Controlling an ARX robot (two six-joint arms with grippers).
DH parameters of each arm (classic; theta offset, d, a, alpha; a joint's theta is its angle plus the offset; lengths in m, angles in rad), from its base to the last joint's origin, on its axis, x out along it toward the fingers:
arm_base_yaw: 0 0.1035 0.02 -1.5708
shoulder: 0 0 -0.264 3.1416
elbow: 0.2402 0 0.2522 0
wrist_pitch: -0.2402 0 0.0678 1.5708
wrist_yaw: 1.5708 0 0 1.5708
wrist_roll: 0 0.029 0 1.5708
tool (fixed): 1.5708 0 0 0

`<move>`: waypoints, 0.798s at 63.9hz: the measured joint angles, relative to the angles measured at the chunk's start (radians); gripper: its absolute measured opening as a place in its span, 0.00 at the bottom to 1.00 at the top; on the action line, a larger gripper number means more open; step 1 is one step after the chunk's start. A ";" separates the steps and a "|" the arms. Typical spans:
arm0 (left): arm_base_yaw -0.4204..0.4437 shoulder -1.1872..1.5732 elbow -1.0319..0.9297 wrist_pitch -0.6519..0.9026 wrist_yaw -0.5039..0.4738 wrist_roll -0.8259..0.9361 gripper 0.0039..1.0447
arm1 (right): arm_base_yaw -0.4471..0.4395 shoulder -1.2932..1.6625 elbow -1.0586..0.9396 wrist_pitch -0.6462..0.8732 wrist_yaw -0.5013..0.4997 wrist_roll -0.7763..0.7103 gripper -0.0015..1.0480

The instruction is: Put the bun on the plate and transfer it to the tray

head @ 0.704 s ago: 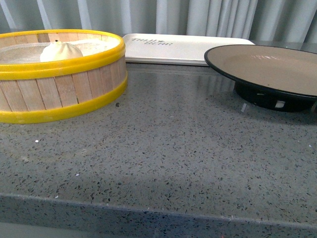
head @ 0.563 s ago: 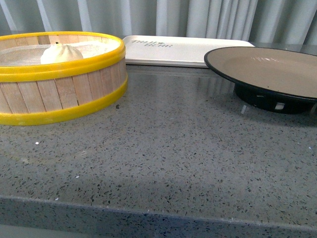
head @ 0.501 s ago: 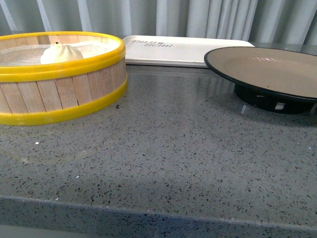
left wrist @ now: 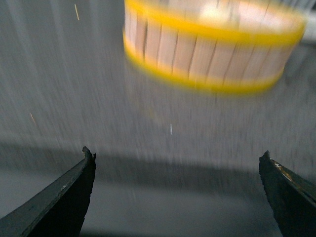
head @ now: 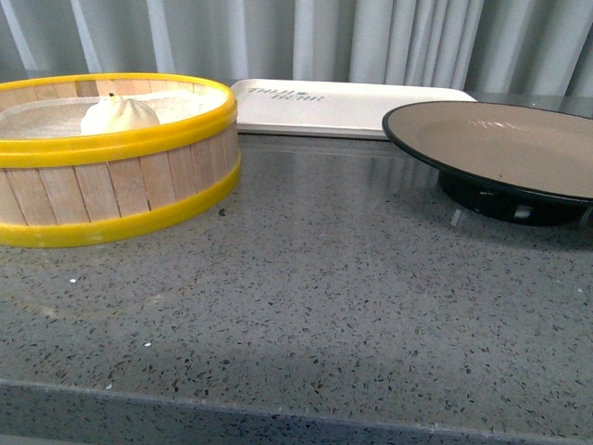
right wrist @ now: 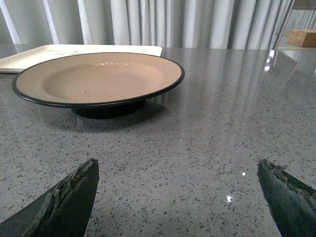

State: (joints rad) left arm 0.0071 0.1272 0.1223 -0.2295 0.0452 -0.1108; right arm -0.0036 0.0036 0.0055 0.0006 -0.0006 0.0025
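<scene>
Since a moment ago, everything in my front view sits a little lower in the picture. The round wooden steamer basket with yellow rims (head: 111, 185), the flat rectangular cream-white tray (head: 352, 107) and the wide shallow beige plate with a black rim (head: 500, 139) have all dropped together. They keep the same places relative to one another on the grey speckled stone table (head: 324, 297).

My left end effector (left wrist: 177, 154) is spread wide, its two dark fingertips (left wrist: 74, 192) at the far sides of the wrist view with only bare table between them. That view is smeared with motion blur. Beyond the fingers, well apart from them, stands the steamer basket.

My right end effector (right wrist: 177, 162) is also spread wide and grips nothing. It is low over the table, and the plate stands ahead of it, apart from the fingertips. The plate's beige inside is bare, and one end of the tray shows behind it.

In the front view, the small cream-white steamed bun with a pleated top (head: 120, 114) lies inside the steamer basket on my left side. The tray lies flat at the back of the table, dark lettering at its left end, between the basket and the plate. The plate stands on its black foot to my right. Pale grey curtains (head: 371, 42) hang behind the table.
</scene>
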 joint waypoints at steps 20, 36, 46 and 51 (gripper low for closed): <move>0.153 0.410 0.439 0.029 0.088 -0.180 0.94 | 0.000 0.000 0.000 0.000 0.000 0.000 0.92; -0.126 0.823 0.785 0.169 -0.062 -0.143 0.94 | 0.000 0.000 0.000 0.000 0.000 0.000 0.92; -0.315 1.093 0.985 0.149 -0.143 -0.067 0.94 | 0.000 0.000 0.000 0.000 0.000 0.000 0.92; -0.361 1.215 1.068 0.142 -0.174 -0.022 0.94 | 0.000 0.000 0.000 0.000 0.000 0.000 0.92</move>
State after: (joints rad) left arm -0.3542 1.3422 1.1904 -0.0879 -0.1287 -0.1329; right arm -0.0036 0.0036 0.0055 0.0006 -0.0010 0.0025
